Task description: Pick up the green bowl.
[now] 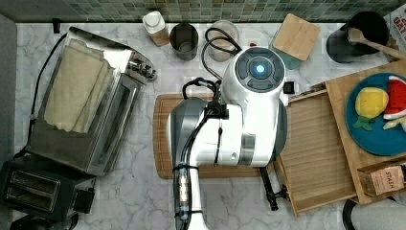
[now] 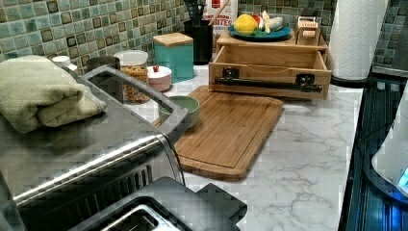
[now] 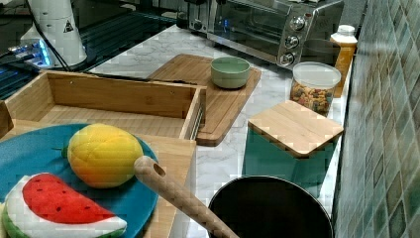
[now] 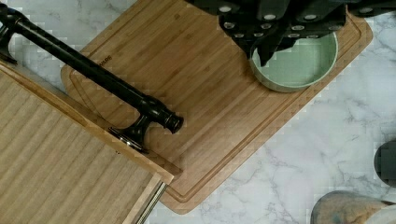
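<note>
1. End effector [image 4: 280, 35] appeared in the wrist view as dark fingers above the green bowl [image 4: 299, 63]; whether the fingers were spread or pressed together could not be told, and contact with the bowl could not be judged.
2. Green bowl sat upright on the bamboo cutting board [image 4: 187, 93], near one corner of it. In the right view the bowl [image 3: 230, 72] stood at the board's [image 3: 198, 74] far end, near the toaster oven [image 3: 267, 25]. In the left view the bowl [image 2: 185, 108] showed partly behind the toaster oven's handle [image 2: 139, 91].
3. Bowl's inside looked plain and held nothing.
4. Cutting board lay flat on the marble counter [image 2: 298, 139].
5. Wooden drawer [image 2: 269, 72] stood pulled out, its black bar handle [image 4: 93, 74] reaching over the board's edge in the wrist view.
6. Teal-blue plate [image 3: 29, 153] with toy fruit rested on top of the drawer unit, well apart from the bowl.
7. White arm [image 1: 239, 120] covered the middle of the board in the top view.
8. Folded cloth [image 2: 38, 91] lay on the toaster oven.
</note>
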